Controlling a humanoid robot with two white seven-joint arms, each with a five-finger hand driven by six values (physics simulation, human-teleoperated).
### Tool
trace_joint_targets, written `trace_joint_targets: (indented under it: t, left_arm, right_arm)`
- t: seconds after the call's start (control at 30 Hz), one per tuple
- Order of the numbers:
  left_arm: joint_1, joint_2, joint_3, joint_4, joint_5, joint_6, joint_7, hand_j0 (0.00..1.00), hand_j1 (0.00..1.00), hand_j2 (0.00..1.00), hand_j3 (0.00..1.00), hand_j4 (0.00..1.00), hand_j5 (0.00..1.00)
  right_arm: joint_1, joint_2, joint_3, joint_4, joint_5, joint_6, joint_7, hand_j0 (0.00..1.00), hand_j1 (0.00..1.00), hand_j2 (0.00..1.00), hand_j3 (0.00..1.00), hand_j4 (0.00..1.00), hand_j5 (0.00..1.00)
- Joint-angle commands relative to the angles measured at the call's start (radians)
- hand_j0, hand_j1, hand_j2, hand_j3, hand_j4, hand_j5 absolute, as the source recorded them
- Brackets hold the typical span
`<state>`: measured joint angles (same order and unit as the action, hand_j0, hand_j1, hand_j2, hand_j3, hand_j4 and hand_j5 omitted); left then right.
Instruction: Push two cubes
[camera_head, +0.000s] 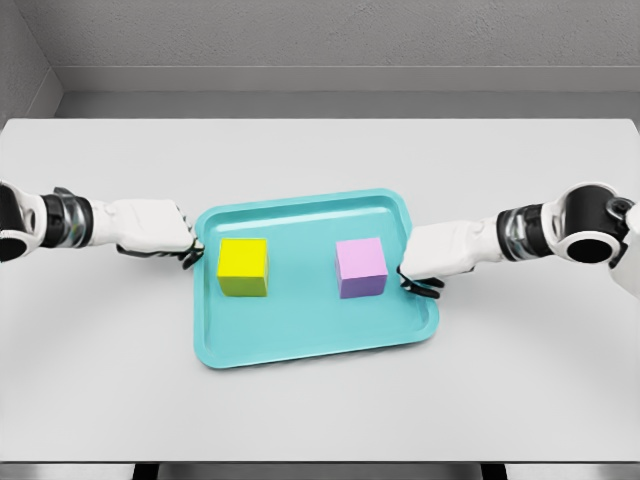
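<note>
- The left hand (155, 228) reached in from the desk's left edge and lay low over the desk (320, 415), its fingers curled into a loose fist that grasped nothing, the dark fingertips (191, 255) right at the left rim of the tray.
- A teal tray (300, 345) sat near the middle of the desk, turned slightly so its right end lay a little farther back than its left.
- The yellow cube (243, 267) rested flat in the tray's left half, just inside the left rim and close to the left hand, though whether they touched could not be told.
- The purple cube (361, 268) rested in the tray's right half, well apart from the yellow one and near the right rim.
- The right hand (445, 252) came in from the desk's right edge, fingers bent downward and holding nothing, its fingertips (424, 287) at the tray's right rim beside the purple cube.
</note>
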<state>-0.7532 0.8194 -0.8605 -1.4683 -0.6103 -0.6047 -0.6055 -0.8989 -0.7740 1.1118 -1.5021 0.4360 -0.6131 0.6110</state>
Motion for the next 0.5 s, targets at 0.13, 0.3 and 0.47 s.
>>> trace_joint_targets:
  t: [0.13, 0.3, 0.47]
  left_arm:
    - [0.000, -0.031, -0.029, -0.004, -0.012, -0.006, -0.005, 0.45, 0.45, 0.45, 0.45, 0.45, 0.45]
    - [-0.035, -0.025, -0.025, -0.009, -0.003, -0.006, -0.005, 0.45, 0.45, 0.45, 0.45, 0.45, 0.45]
    - [-0.046, -0.023, -0.028, -0.010, 0.017, -0.006, -0.005, 0.45, 0.45, 0.45, 0.45, 0.45, 0.45]
  right_arm:
    - [-0.008, 0.038, 0.034, 0.028, 0.013, 0.002, 0.000, 0.04, 0.04, 0.04, 0.04, 0.04, 0.04]
    - [-0.021, 0.064, 0.048, 0.045, 0.013, 0.002, 0.000, 0.04, 0.04, 0.04, 0.04, 0.04, 0.04]
    - [-0.031, 0.088, 0.063, 0.042, 0.018, 0.002, 0.000, 0.04, 0.04, 0.04, 0.04, 0.04, 0.04]
